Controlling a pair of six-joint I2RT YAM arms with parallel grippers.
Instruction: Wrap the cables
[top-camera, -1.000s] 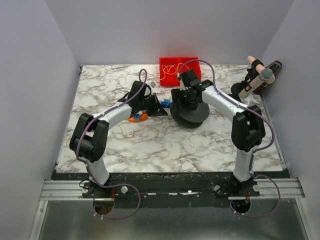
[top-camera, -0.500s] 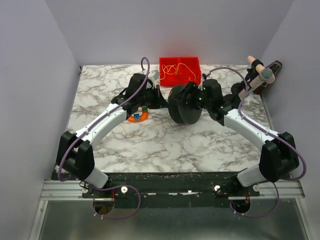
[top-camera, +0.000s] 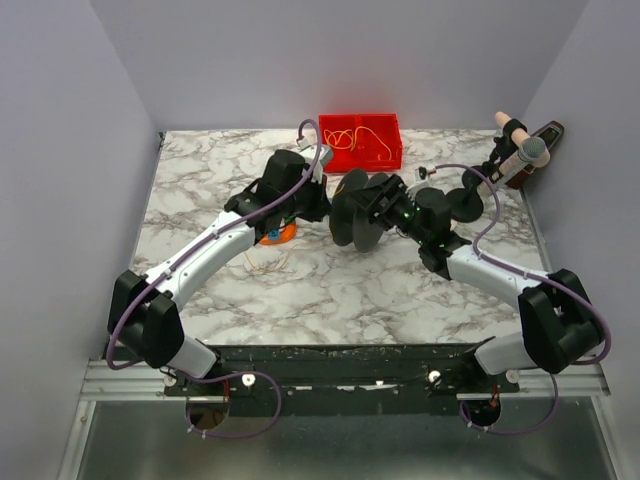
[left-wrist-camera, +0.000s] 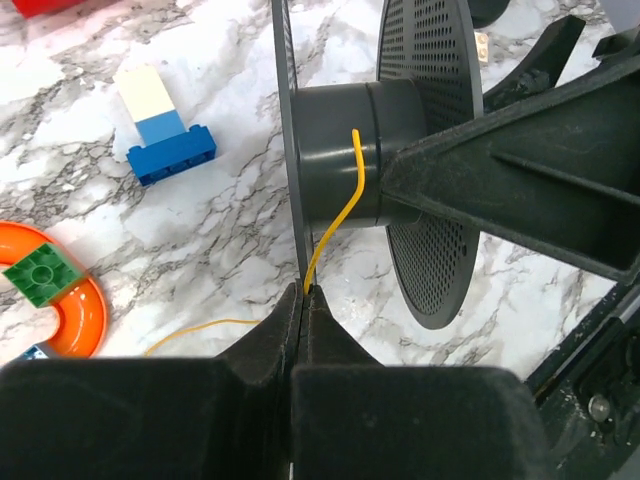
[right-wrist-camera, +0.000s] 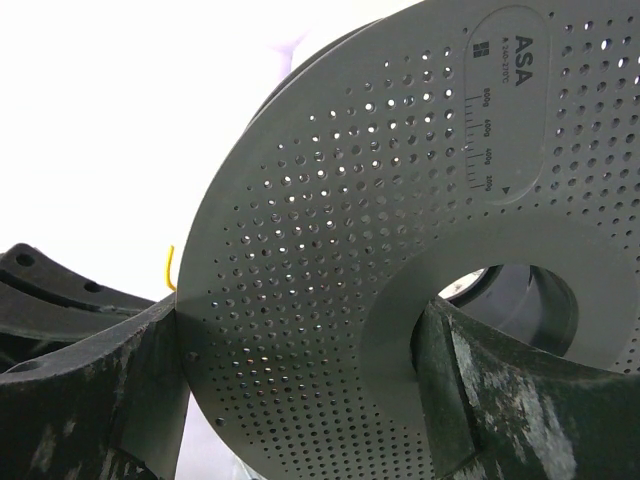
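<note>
Left gripper (left-wrist-camera: 303, 295), closed tight, pinches a thin yellow cable (left-wrist-camera: 340, 215) just below the hub of a dark grey perforated plastic spool (left-wrist-camera: 335, 150); the cable's end sticks up free. Right gripper (right-wrist-camera: 300, 390) clamps the spool's flange.

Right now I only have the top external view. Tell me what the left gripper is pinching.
Observer: The left gripper is shut on the cable, a thin yellow wire nipped at its fingertips.
Operator: Trace where it goes from there.
Observer: It rises to the spool and ends free in the air, outside the rim.
Operator: Now the right gripper.
Observer: The right gripper grips the spool's perforated flange, one finger at the centre hole.
</note>
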